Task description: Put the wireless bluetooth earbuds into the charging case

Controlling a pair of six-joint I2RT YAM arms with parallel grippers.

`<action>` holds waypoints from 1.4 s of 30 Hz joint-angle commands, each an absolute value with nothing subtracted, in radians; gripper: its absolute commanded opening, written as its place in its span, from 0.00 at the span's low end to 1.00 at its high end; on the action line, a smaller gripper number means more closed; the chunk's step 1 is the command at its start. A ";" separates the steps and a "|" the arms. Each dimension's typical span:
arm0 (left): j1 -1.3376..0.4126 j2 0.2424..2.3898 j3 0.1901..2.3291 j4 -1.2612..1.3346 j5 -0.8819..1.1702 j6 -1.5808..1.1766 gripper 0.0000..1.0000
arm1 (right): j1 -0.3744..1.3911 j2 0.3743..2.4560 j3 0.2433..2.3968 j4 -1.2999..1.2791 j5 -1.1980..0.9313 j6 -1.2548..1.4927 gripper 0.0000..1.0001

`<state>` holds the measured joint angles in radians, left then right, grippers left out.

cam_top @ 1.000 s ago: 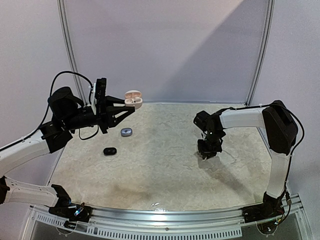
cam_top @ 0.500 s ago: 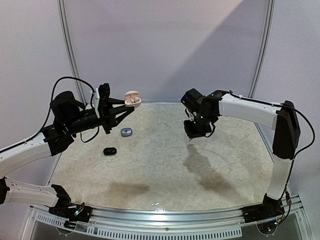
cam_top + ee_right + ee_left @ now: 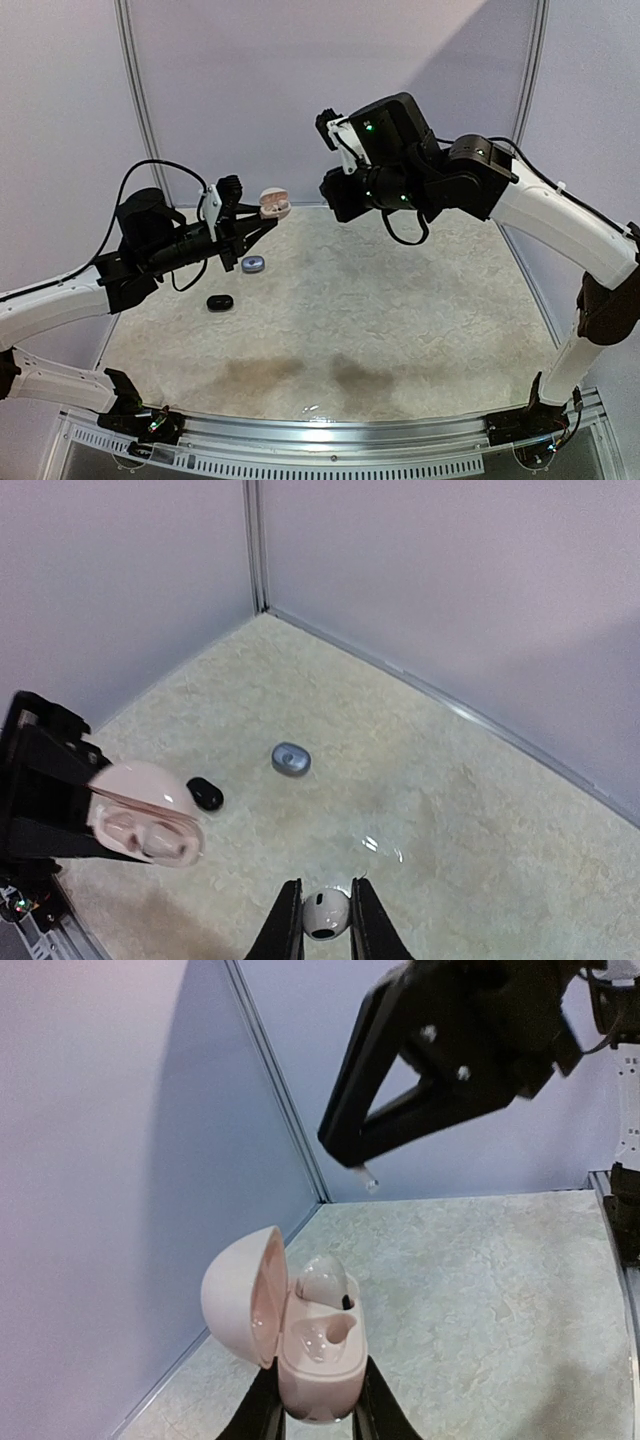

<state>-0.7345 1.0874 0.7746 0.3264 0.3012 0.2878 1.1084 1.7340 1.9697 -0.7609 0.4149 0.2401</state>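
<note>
One pink case (image 3: 272, 204), one black case (image 3: 219, 301), one grey case (image 3: 253, 263), two earbuds (image 3: 325, 912) (image 3: 325, 1280) (both pale).

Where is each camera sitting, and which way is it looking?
Top external: high behind the bases, looking down on the table; the left arm and right arm show.
Left wrist: on the left arm, looking over the left gripper, shut on the open pink case, toward the right gripper.
Right wrist: on the right arm, looking down past its fingers, which pinch a white earbud.
Shared: all three see the pink case.
</note>
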 commanded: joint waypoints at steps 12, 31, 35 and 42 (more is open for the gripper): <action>-0.775 1.089 0.827 0.243 0.232 0.224 0.00 | 1.273 1.806 1.992 -0.363 0.604 -0.152 0.07; -0.775 1.088 0.824 0.266 0.161 0.249 0.00 | 1.297 1.912 2.061 -0.455 0.716 -0.198 0.04; -0.775 1.089 0.827 0.270 0.162 0.250 0.00 | 1.297 1.926 2.063 -0.453 0.726 -0.204 0.04; -0.775 1.089 0.828 0.271 0.160 0.250 0.00 | 1.296 1.937 2.065 -0.432 0.723 -0.219 0.03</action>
<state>-0.7593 1.0935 0.8032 0.2638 0.1699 0.2417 1.2903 1.9148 2.0392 -0.4370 0.7048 -0.2073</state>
